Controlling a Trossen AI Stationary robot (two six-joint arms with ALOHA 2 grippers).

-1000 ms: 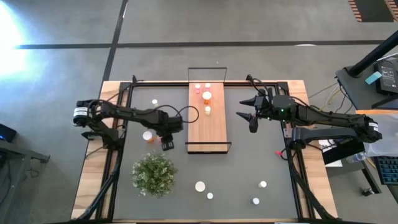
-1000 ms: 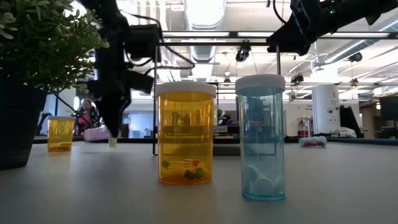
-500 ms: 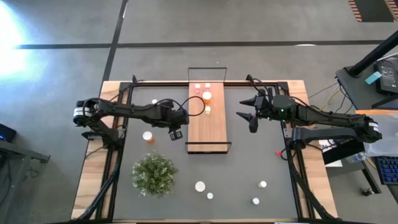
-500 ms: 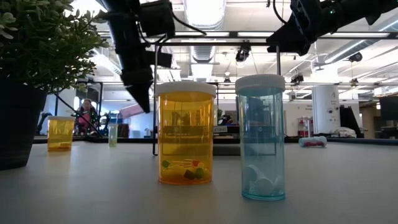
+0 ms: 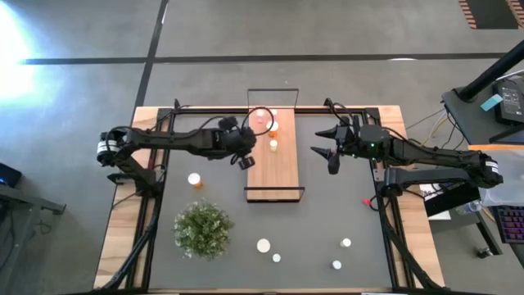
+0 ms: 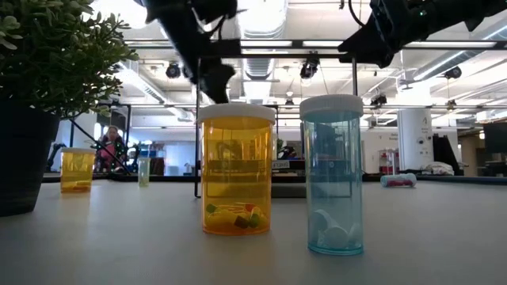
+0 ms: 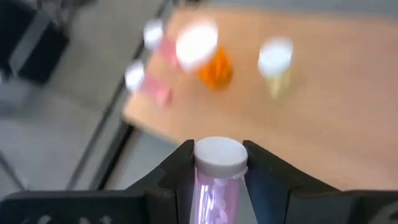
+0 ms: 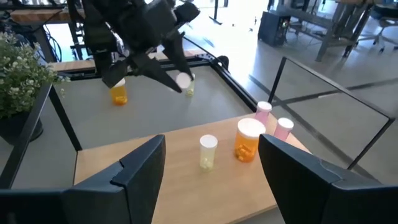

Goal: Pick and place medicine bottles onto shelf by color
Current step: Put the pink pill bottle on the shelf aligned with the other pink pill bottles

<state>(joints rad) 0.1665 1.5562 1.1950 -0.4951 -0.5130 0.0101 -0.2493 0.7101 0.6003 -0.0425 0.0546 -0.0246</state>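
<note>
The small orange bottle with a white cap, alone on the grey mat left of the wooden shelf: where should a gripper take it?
Grip the orange bottle across its round body just below the cap, coming straight down: it stands upright with free mat around. The left gripper holds a pink bottle at the wooden shelf's left edge; the right gripper waits open beside the shelf.

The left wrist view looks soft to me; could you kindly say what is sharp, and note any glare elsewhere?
Left wrist view: the white-capped pink bottle between the left gripper fingers is sharp, while bottles on the light-brown wooden shelf blur. High view: glare whitens the floor's upper left corner. Low view: bright ceiling lights wash out the background.
</note>
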